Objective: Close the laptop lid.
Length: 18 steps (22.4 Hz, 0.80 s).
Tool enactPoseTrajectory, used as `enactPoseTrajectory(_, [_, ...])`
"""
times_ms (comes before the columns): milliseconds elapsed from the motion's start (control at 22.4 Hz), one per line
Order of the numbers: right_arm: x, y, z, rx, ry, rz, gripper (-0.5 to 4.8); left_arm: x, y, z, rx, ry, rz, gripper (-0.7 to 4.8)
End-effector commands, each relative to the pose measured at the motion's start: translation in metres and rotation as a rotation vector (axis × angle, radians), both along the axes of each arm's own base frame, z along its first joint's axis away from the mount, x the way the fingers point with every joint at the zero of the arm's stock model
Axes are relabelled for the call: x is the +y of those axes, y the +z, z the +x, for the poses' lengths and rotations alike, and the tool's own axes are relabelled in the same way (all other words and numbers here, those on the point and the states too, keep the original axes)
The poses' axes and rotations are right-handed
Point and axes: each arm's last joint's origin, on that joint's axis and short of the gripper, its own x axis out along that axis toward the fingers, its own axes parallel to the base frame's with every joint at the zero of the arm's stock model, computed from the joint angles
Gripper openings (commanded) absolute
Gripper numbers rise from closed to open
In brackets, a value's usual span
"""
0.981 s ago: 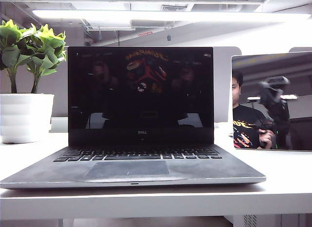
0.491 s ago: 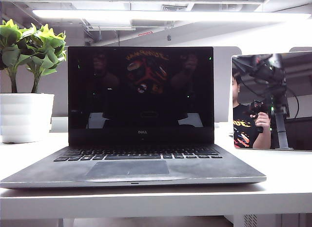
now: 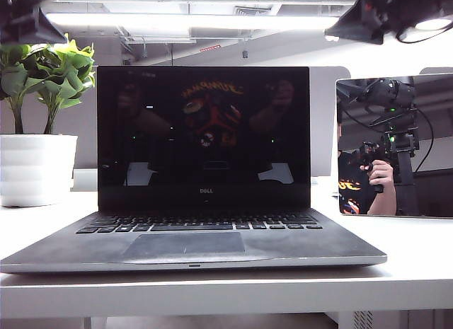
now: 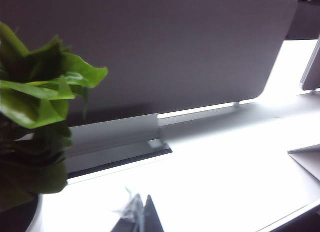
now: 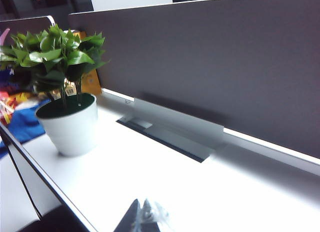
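Observation:
The silver-grey Dell laptop [image 3: 191, 255] sits open in the middle of the white table. Its lid [image 3: 204, 134] stands upright with the black screen facing the exterior camera. A thin edge of the lid shows in the right wrist view [image 5: 35, 174], and a grey corner of it in the left wrist view [image 4: 306, 161]. My left gripper [image 3: 56, 37] hangs high at the upper left, above and beside the lid. Its tips are shut on nothing in its wrist view [image 4: 140, 208]. My right gripper [image 3: 333, 36] hangs high at the upper right, also shut and empty [image 5: 145, 212]. Neither touches the lid.
A green plant in a white pot [image 3: 37, 166] stands left of the laptop, close under my left gripper. A frameless mirror [image 3: 394, 146] leans to the right. A grey divider panel [image 5: 215, 67] runs along the table's far side.
Both arms have come into the top corners of the exterior view, where neither showed before. The laptop and its lid have not moved. The reflection in the mirror has shifted.

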Motion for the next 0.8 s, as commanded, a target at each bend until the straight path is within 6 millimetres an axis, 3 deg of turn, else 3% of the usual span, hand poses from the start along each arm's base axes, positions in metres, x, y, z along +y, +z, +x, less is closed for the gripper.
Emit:
enactPoseTrajectory(45, [0.007,-0.005,0.011,-0.013,0.018,-0.015,-0.01,0.007,-0.010,0.013,-0.035,-0.069,0.007,-0.05])
enactPoseTrajectory(268, [0.025,-0.026,0.016,-0.017,0.024,-0.130,-0.01,0.011,-0.037,0.033,-0.040,-0.187,0.004,-0.06])
enactPoseTrajectory(446, [0.024,-0.028,0.017,-0.014,0.007,-0.140,-0.01,0.011,-0.052,0.044,-0.014,-0.240,-0.006,-0.05])
enactPoseTrajectory(803, [0.028,-0.034,0.017,0.023,0.022,-0.152,-0.01,0.007,-0.057,0.043,0.017,-0.444,-0.030,-0.05])
